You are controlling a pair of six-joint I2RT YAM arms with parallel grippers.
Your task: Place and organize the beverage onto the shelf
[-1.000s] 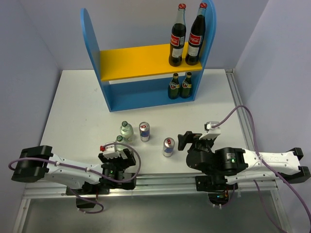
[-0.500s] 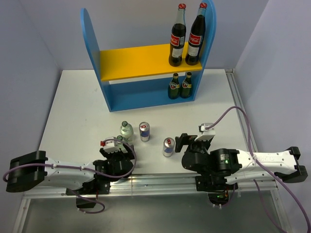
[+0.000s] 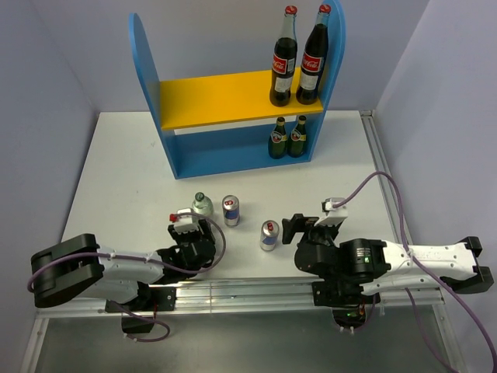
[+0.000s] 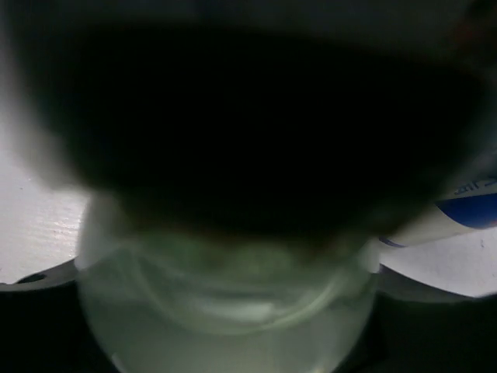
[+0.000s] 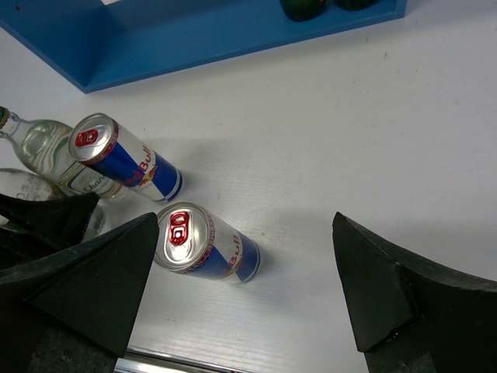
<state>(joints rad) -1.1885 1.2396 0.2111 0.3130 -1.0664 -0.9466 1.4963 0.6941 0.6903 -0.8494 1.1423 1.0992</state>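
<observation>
L gripper (image 3: pixel 189 231) sits right over a small clear bottle (image 4: pixel 225 311). The glass fills its wrist cam at very close range, and the top cam hides the bottle under the gripper. Can't tell whether the jaws are clamped on the glass or just around it.

R gripper (image 5: pixel 245 299) is wide open w/ nothing held and nothing btw its fingers. The near can (image 5: pixel 206 252) stands just ahead of it, toward its left finger, not touching. The far can (image 5: pixel 124 159) is beyond that. The second clear bottle (image 5: pixel 31 144) is further left, just ahead of the L gripper.

The shelf (image 3: pixel 147 78) is well ahead of both grippers. Cola bottles (image 3: pixel 284 62) are on its yellow upper board at the right end, w/ two dark bottles (image 3: pixel 277 140) on the base below them.

Step, prob.: L arm picking the clear bottle. Four drinks are not yet shelved, so approx. half done.

Next move needs a firm grip confirmed, then a straight lift so the second clear bottle isn't knocked. After that, carry fwd to a free spot on the shelf and set it down upright.
</observation>
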